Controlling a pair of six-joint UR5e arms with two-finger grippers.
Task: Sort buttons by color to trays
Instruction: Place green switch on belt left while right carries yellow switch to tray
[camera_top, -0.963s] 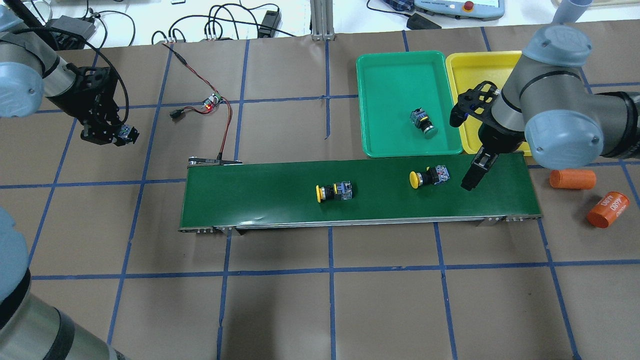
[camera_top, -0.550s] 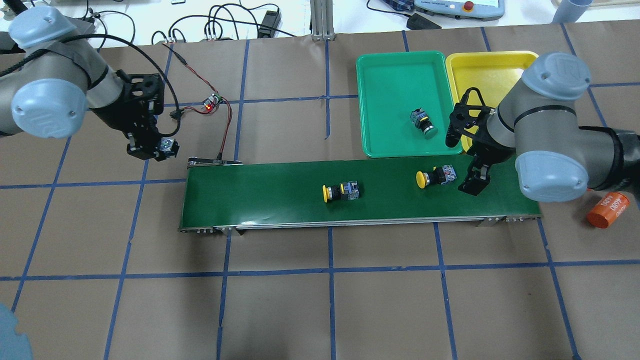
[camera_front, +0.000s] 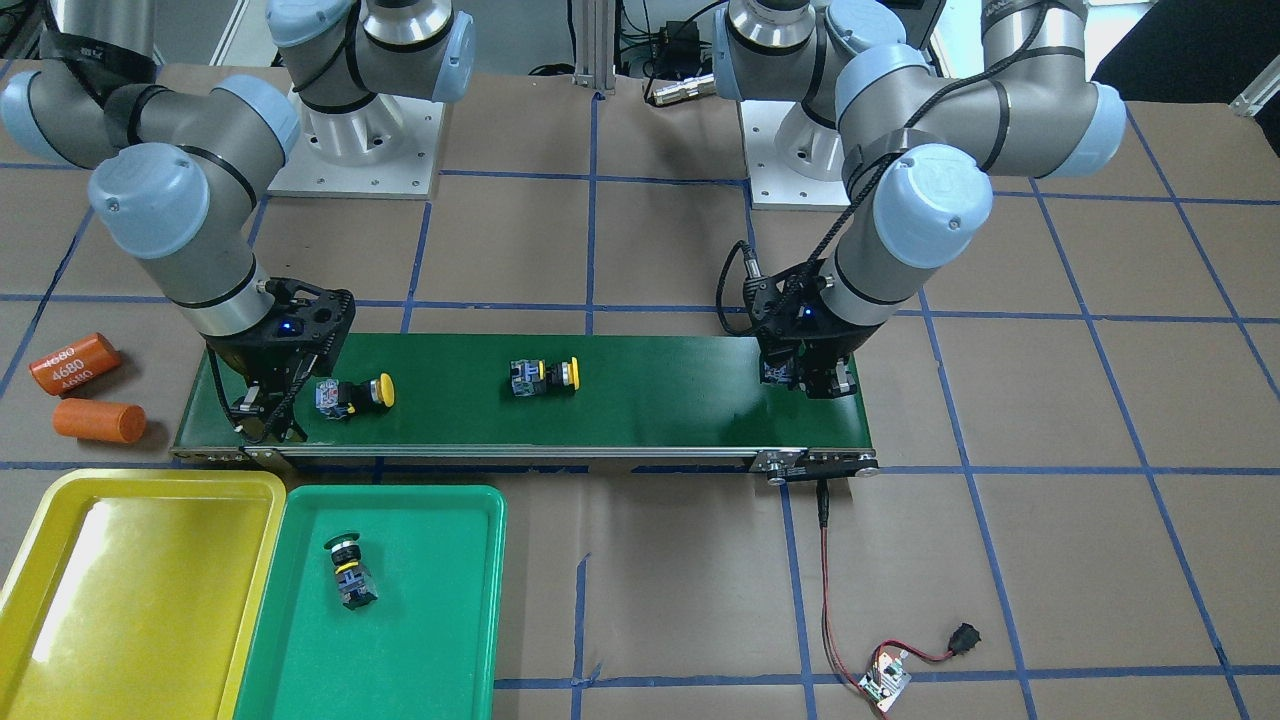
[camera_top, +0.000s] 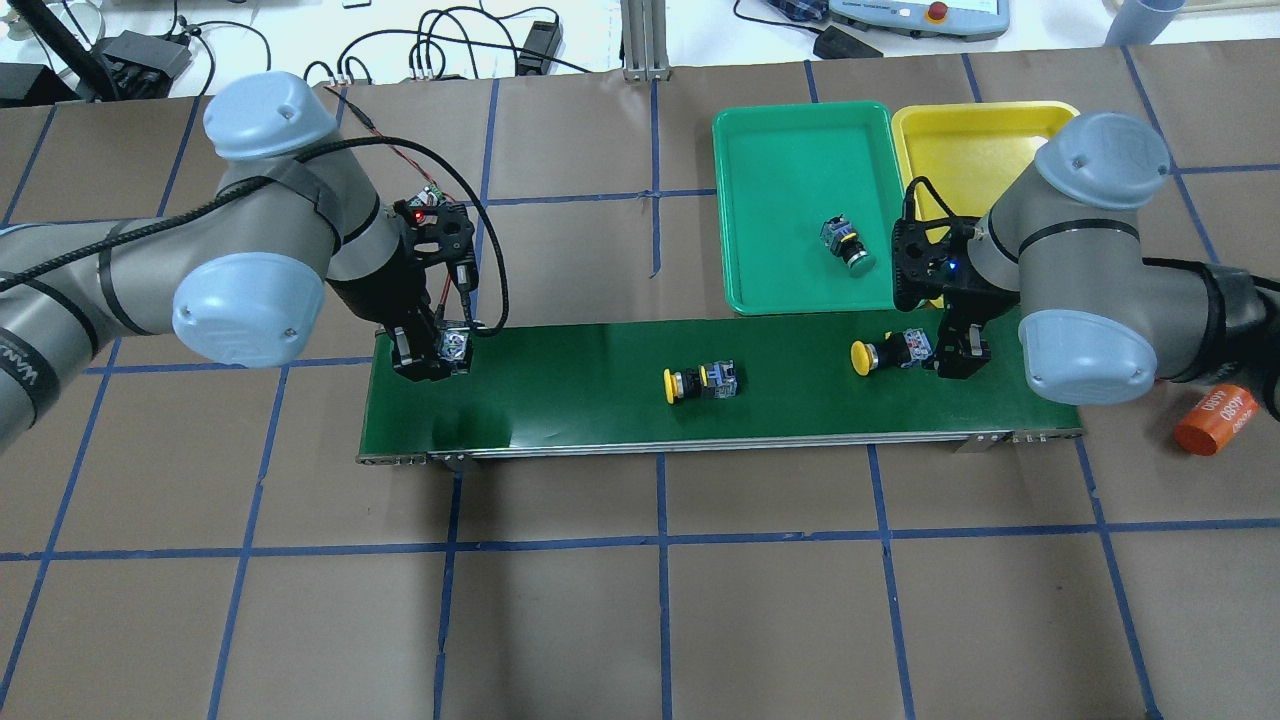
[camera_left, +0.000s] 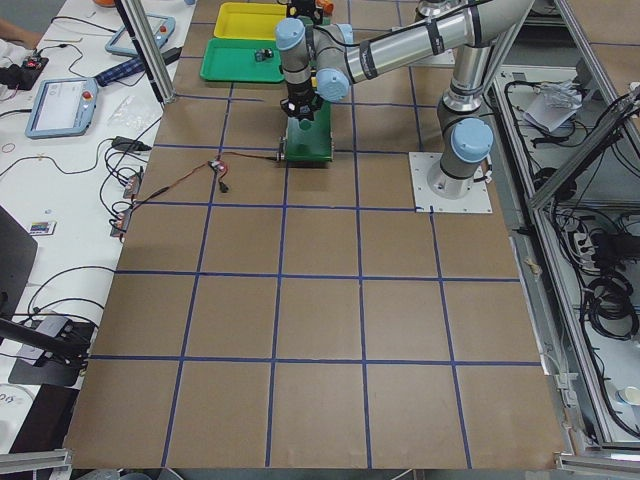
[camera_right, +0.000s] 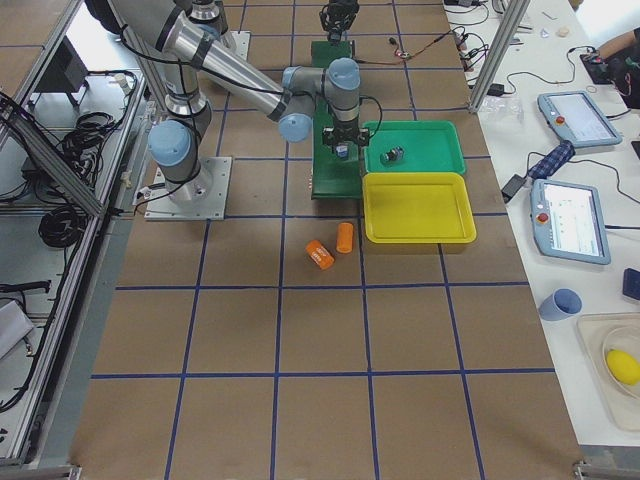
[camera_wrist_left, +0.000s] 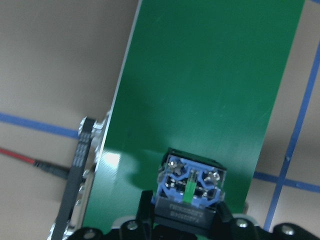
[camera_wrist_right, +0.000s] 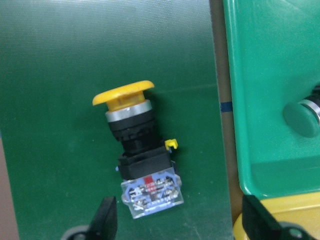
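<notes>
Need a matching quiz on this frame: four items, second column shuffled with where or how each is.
Column 1
1. green-capped button
2. middle yellow button
3. left pincer
4. right pincer

Column 2
A. open, astride the rear block of a yellow button
B. lying in the green tray
C. shut on a button at the belt end
D. lying alone mid-belt

Pairs: 1-B, 2-D, 3-C, 4-A
</notes>
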